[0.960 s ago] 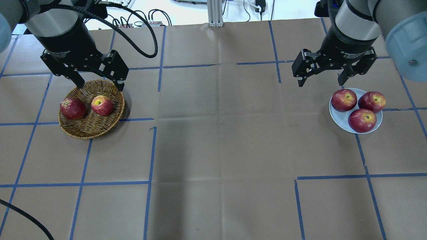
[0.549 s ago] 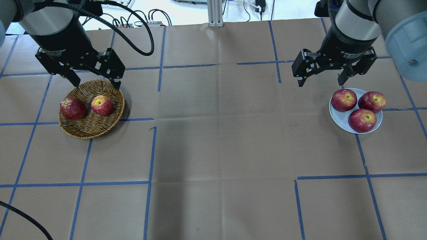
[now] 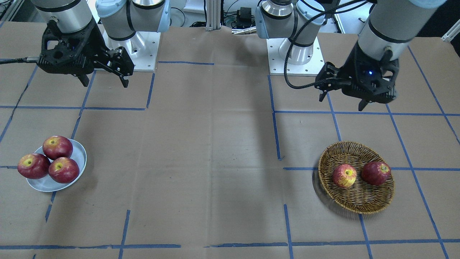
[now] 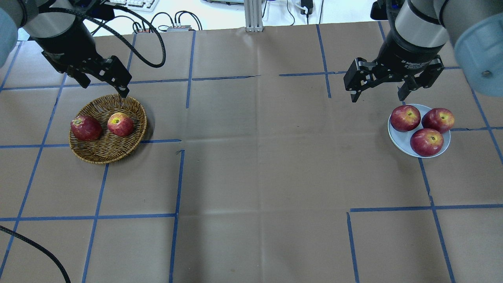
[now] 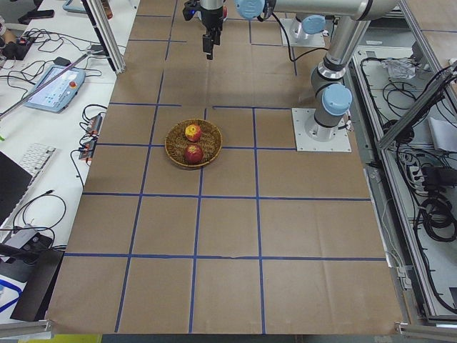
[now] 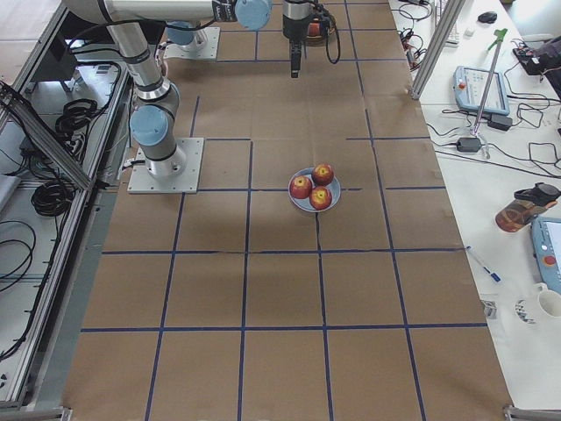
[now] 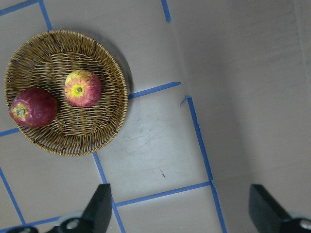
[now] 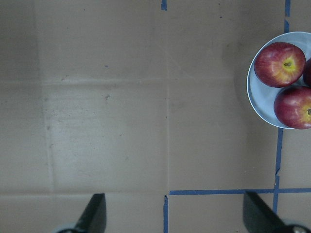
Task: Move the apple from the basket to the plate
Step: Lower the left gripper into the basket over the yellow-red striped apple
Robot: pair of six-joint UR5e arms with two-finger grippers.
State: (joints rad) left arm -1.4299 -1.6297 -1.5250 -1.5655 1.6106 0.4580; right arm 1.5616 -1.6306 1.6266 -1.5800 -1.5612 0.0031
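The streaked red-and-yellow apple (image 4: 120, 124) lies in the brown wicker basket (image 4: 110, 155) beside a dark red apple (image 4: 85, 128). It also shows in the front view (image 3: 344, 175) and the left wrist view (image 7: 83, 88). My left gripper (image 4: 104, 88) is open and empty, high above the table beside the basket's rim. The pale grey-blue plate (image 4: 399, 143) holds three dark red apples. My right gripper (image 4: 377, 97) is open and empty, above the table beside the plate.
The table is covered in brown paper with a blue tape grid (image 4: 178, 177). The robot bases (image 3: 294, 54) stand at the table's edge. A wide stretch of paper lies between basket and plate.
My left gripper has moved off the basket's rim, up and to the left in the overhead view, and has turned a little. The right arm and the apples have not moved.
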